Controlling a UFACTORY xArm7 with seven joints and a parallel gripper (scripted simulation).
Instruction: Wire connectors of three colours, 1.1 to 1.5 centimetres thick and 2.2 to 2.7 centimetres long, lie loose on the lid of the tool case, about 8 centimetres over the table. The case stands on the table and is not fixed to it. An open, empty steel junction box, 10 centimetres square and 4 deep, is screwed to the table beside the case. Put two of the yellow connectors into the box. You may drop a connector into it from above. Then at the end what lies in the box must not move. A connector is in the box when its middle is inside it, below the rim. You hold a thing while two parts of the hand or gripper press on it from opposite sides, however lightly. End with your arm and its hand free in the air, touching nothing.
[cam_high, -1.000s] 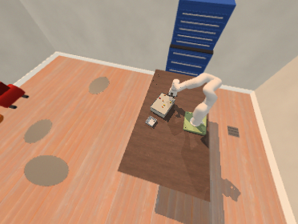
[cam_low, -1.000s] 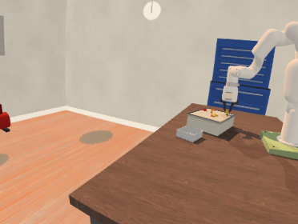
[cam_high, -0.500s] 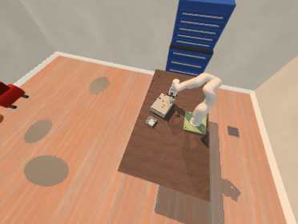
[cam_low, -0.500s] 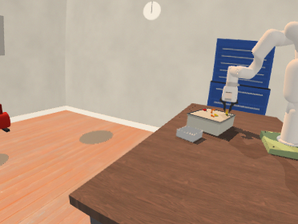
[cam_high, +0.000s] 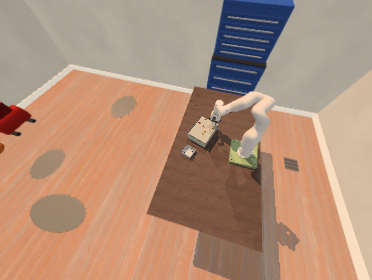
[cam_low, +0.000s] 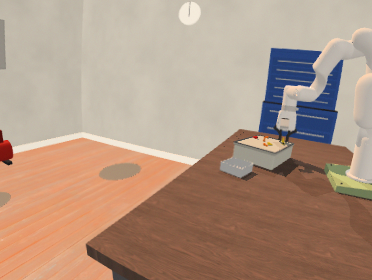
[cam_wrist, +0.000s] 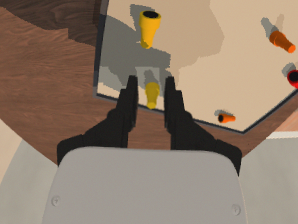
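Observation:
The beige lid of the tool case (cam_high: 203, 131) (cam_low: 263, 150) holds loose connectors. In the wrist view, one yellow connector (cam_wrist: 152, 95) lies on the lid near its edge, between my fingertips with small gaps on both sides. My gripper (cam_wrist: 151, 87) (cam_low: 283, 134) is low over that corner of the lid, partly open and not pressing on the connector. A second yellow connector (cam_wrist: 149, 26) lies just beyond it. The grey junction box (cam_high: 189, 152) (cam_low: 236, 166) stands on the table beside the case and looks empty.
Two orange connectors (cam_wrist: 282, 39) (cam_wrist: 226, 117) and a red one (cam_wrist: 293, 76) lie further along the lid. My arm's base stands on a green plate (cam_high: 244, 154). A blue drawer cabinet (cam_high: 250, 45) stands behind the table.

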